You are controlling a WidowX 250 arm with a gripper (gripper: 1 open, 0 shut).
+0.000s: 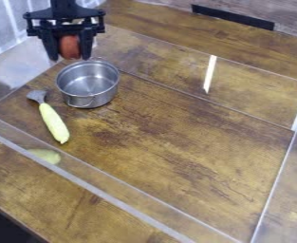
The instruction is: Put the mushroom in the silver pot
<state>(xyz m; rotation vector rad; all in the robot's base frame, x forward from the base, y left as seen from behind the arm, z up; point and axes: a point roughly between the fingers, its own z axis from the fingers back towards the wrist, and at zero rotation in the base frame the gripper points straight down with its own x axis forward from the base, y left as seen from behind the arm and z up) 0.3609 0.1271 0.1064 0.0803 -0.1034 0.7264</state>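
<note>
Your gripper (67, 46) hangs at the top left of the view, pointing down over the back left part of the wooden counter (189, 123). Between its two black fingers (46, 42) sits the mushroom (68, 45), its reddish-brown cap showing as a round patch framed by the dark finger pieces. The fingers stand on either side of the cap and hold it in the air.

The mushroom is above counter level, up in the gripper, and not inside the silver pot (87, 84). The pot stands upright on the counter just in front of the gripper and a little to the right as the camera sees it. Its shiny rim is a full circle, and the inside shows only the bare flat bottom. The gripper is not over the pot's opening; it is behind the far rim.

To the front left of the pot lies a long yellow-handled utensil (52, 121) with a grey metal end (35, 96). The grey end points to the back left, past the pot, and lies near its left wall without touching it. The utensil lies flat, angled from back left to front right.

A clear plastic wall (138, 204) runs around the work area, and its front edge cuts diagonally across the lower part of the view. A bright reflection streak (211, 72) shows on the clear back wall to the right of the pot.
</note>
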